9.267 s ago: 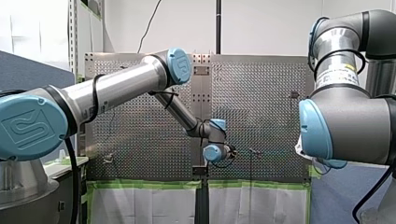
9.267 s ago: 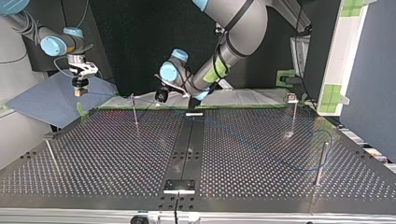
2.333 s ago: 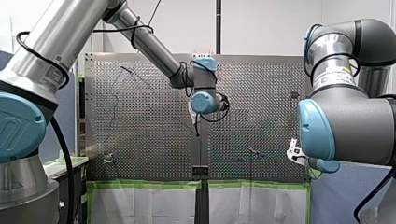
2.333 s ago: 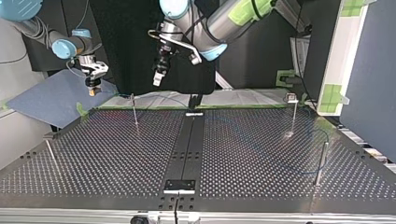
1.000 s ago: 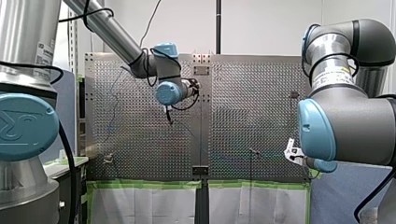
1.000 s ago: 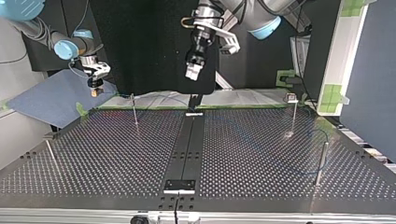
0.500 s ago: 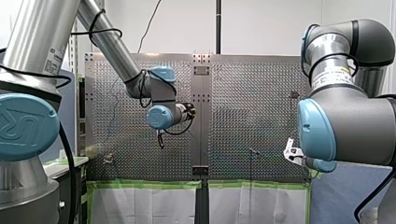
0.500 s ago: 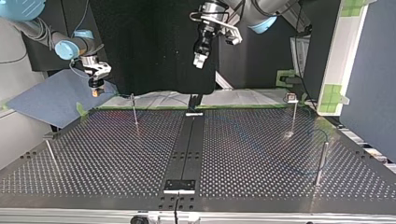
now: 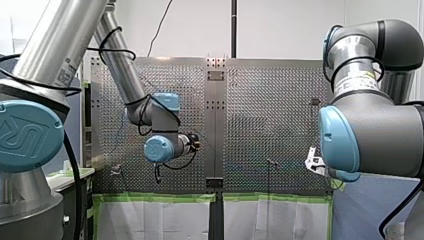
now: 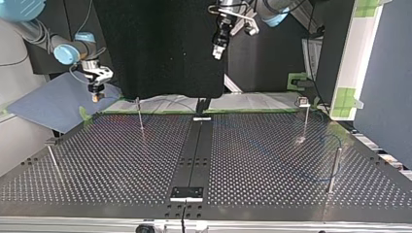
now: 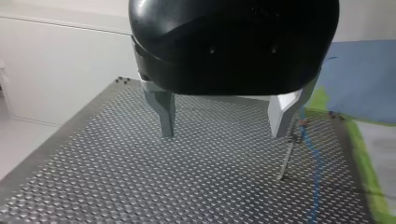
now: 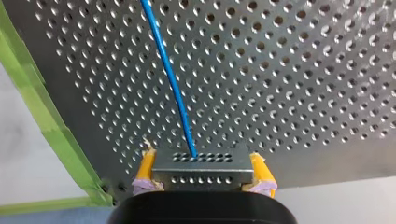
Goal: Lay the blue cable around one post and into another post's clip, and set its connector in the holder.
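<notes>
right gripper (image 12: 202, 169) grips connector (image 12: 201, 163) (base hidden)

In the top view, the left gripper (image 10: 217, 52) hangs high, just right of the far end of the centre strip (image 10: 197, 145). The right gripper (image 10: 94, 97), with the connector (image 12: 201, 168) between its fingers, hangs well left of the strip, beyond the far edge of the table (image 10: 272, 165). The cable (image 12: 170, 79) leads from the connector over the table.

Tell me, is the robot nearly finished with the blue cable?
Not nearly. Done: nothing I can confirm. In hand: my right pincer grips the connector, blue cable trailing from it. My left pincer is open, empty. Left: routing around a post, clipping, seating the connector.
</notes>
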Controlling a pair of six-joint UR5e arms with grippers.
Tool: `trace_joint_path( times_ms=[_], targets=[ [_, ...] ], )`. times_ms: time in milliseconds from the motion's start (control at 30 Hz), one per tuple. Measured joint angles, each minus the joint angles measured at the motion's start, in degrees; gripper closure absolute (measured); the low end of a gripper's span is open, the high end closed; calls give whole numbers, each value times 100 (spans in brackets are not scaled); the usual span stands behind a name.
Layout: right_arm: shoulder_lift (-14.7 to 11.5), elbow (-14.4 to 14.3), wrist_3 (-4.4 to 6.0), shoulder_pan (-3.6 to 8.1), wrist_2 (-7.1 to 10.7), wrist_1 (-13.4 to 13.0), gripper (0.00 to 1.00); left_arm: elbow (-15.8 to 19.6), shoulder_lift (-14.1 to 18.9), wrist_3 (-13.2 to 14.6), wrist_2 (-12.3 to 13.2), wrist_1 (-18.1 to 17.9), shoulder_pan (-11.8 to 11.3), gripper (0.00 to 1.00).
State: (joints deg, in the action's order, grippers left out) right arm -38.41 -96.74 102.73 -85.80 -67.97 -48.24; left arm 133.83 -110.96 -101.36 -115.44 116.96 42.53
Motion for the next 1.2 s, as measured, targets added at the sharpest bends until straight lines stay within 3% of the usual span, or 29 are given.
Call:
trace_joint_path(
  times_ms=[200, 433, 700, 1000, 1200],
  targets=[
    [-246, 15, -35, 7, -45, 203, 83, 301, -145, 2, 0, -124, 1, 0],
    [-399, 27, -26, -26, -23, 257, 83, 630, -157, -5, 0, -145, 2, 0],
    [-730, 86, 68, -183, 97, 405, 83, 966, -159, -14, 14, -172, 1, 0],
    [-1217, 218, 73, -419, 47, 748, 83, 1000, -158, -26, 23, -194, 2, 0],
    [-1495, 236, 79, -577, 27, 840, 83, 996, -158, -32, 33, -198, 1, 0]
  ],
)
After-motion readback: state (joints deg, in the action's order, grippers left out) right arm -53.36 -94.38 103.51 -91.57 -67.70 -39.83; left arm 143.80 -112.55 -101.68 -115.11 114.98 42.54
